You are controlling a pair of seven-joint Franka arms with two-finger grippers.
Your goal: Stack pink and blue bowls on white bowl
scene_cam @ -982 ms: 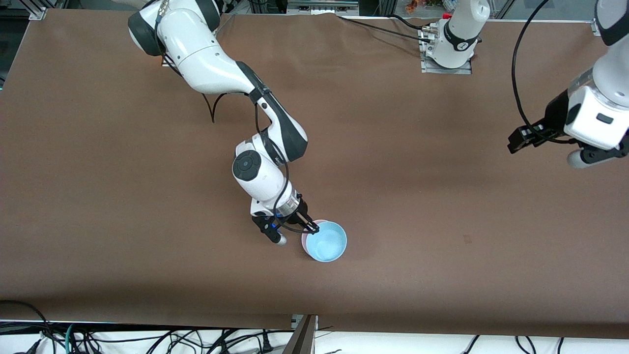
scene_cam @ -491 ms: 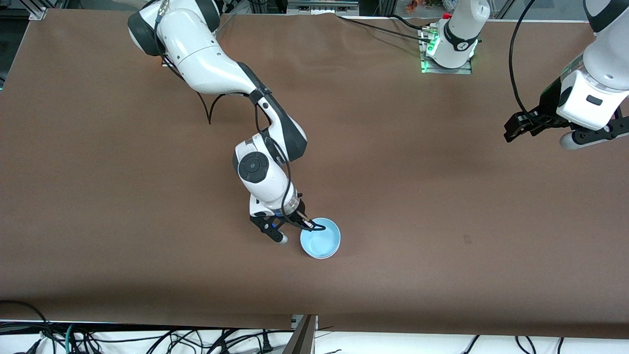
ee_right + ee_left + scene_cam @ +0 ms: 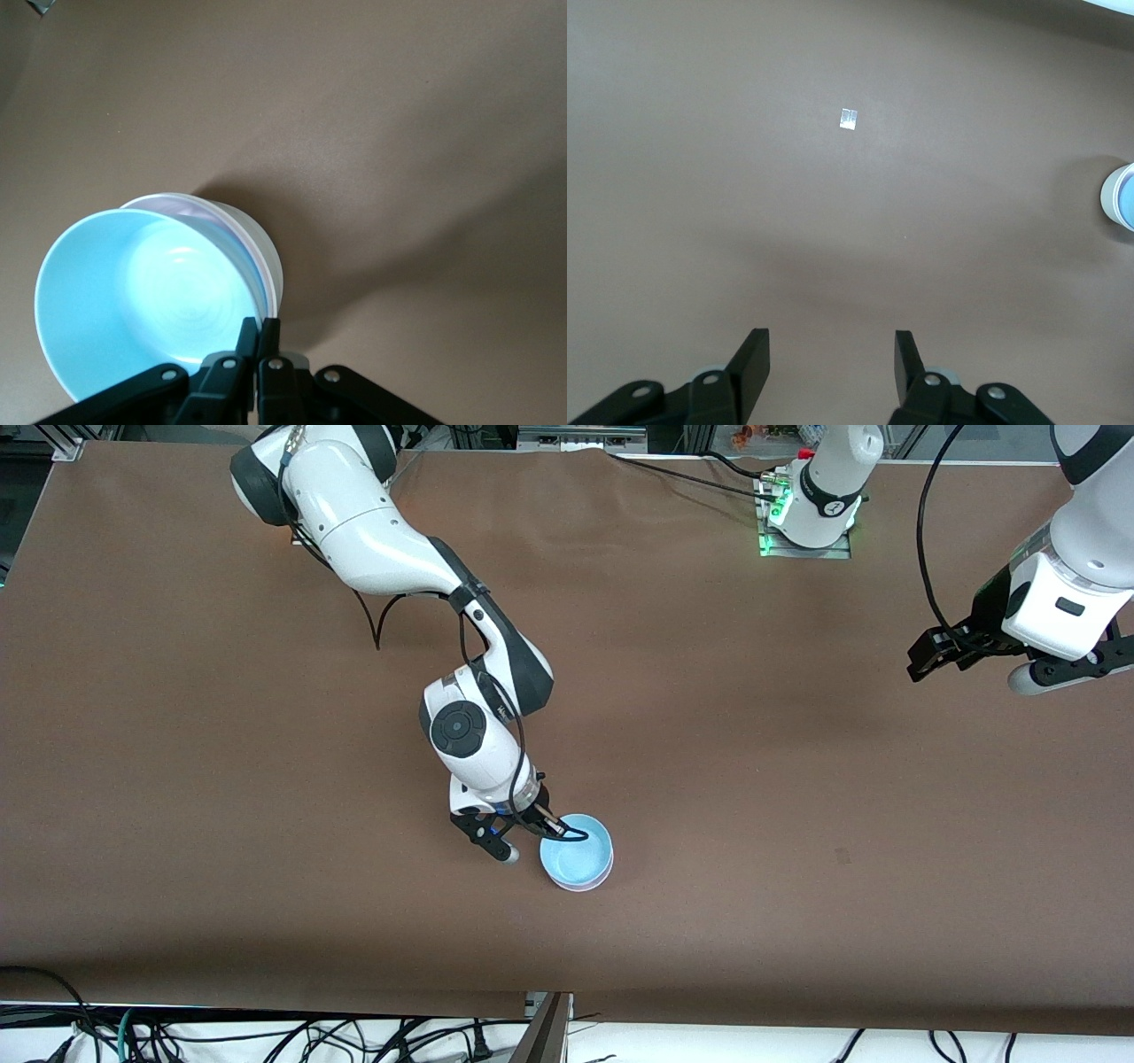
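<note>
Brown covering is seen across the whole tabletop, with cables along the edge nearest the front camera. One stack of bowls is found on it, nearer the front camera than the middle of the tabletop. One blue bowl is seen on top, slightly tilted. Under it, only a thin pale pink edge of one pink bowl is shown in the front view. In the right wrist view, one white bowl is seen as the outermost wall of the stack, with the blue bowl nested inside it. Three bowls are counted in all, each of a different colour.

Two grippers are counted. The right gripper is placed at the rim of the stack, on the side toward the robot bases. Its jaws are pressed together on the rim of the blue bowl, as shown in the right wrist view.

The left gripper is held in the air over bare tabletop at the left arm's end, well apart from the stack. Its jaws are spread apart and nothing is held between them. One small pale square mark is seen on the tabletop in the left wrist view.
</note>
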